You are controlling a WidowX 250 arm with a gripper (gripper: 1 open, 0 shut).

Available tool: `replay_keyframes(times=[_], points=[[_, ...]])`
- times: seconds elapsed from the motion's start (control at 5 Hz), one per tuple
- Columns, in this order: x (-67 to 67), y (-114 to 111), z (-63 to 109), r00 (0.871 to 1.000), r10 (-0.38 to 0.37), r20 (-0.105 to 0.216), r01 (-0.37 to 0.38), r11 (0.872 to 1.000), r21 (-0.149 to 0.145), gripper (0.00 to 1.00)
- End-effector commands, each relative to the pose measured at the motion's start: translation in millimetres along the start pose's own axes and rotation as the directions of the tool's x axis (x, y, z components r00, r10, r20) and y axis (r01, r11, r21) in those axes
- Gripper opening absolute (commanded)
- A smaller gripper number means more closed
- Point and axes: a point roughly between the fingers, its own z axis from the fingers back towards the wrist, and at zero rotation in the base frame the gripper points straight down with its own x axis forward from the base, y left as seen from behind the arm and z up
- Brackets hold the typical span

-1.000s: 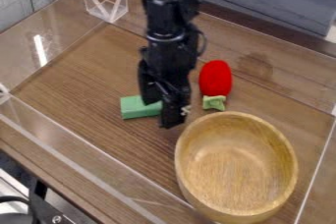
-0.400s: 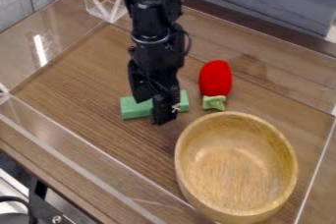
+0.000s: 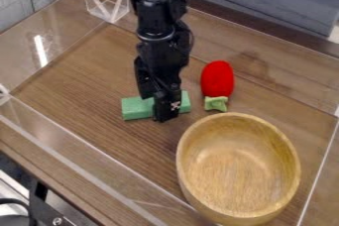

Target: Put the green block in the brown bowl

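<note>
The green block [image 3: 134,108] lies flat on the wooden table, left of the brown bowl [image 3: 240,168]. My gripper [image 3: 158,101] points straight down over the block's middle, fingers open and straddling it; the near finger [image 3: 166,108] hides the block's centre. Only the block's left end and a bit of its right end [image 3: 184,102] show. I cannot tell whether the fingers touch the block. The bowl is empty and sits at the front right.
A red strawberry-shaped toy [image 3: 216,79] with a small green base stands right of the gripper, just behind the bowl. Clear plastic walls [image 3: 47,47] border the table at the left and front. A clear stand [image 3: 107,8] is at the back.
The gripper has shifted left and a little farther back, from the block's right end to over its middle. Block, bowl and toy have not moved.
</note>
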Motion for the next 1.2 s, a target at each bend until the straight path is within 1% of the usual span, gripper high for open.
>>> replay_keyframes(times=[0.0, 0.2, 0.4, 0.6, 0.8, 1.0], points=[[10.1, 5, -6.0, 0.999, 0.029, 0.03, -0.029, 0.999, 0.026, 1.0], [14.4, 1, -19.7, 0.999, 0.045, 0.029, -0.045, 0.999, 0.026, 0.0], [14.5, -1, -27.1, 1.0, 0.005, 0.026, -0.005, 1.0, 0.02, 1.0], [13.5, -4, -32.8, 0.999, -0.03, 0.022, 0.03, 0.999, 0.01, 1.0], [14.5, -9, -26.5, 1.0, 0.01, 0.02, -0.01, 1.0, 0.004, 1.0], [15.3, -14, -21.1, 0.999, 0.047, 0.02, -0.047, 0.999, -0.001, 0.0]])
